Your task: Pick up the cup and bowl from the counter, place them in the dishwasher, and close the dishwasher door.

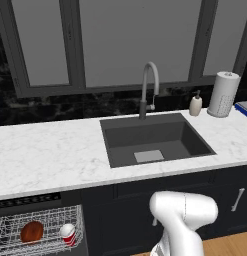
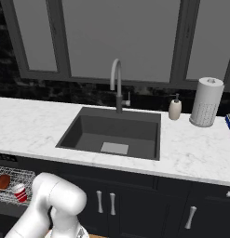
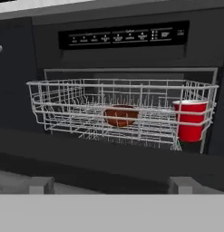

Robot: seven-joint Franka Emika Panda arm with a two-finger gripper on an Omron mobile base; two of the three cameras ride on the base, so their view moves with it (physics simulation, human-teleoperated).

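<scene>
The dishwasher [image 3: 124,35] stands open, its white wire rack [image 3: 118,84] pulled out under the white marble counter [image 1: 50,155]. The reddish-brown bowl [image 3: 121,115] lies in the middle of the rack. At the rack's right end stands the upright red cup [image 3: 191,120]. From the base views, the bowl [image 1: 32,231] and cup [image 1: 68,234] sit side by side in the rack [image 1: 25,214]; they also show at the left edge, bowl [image 2: 2,181] and cup [image 2: 19,192]. The black dishwasher door [image 3: 109,158] crosses low in front of the rack. My gripper [image 3: 112,186] is open and empty, low before the door.
A dark sink [image 1: 155,142] with a grey faucet [image 1: 149,87] is cut into the counter. A soap bottle [image 1: 195,105], a paper towel roll [image 1: 223,94] and a blue item [image 1: 245,107] stand to the right. Dark cabinets with silver handles [image 2: 105,203] lie under the sink.
</scene>
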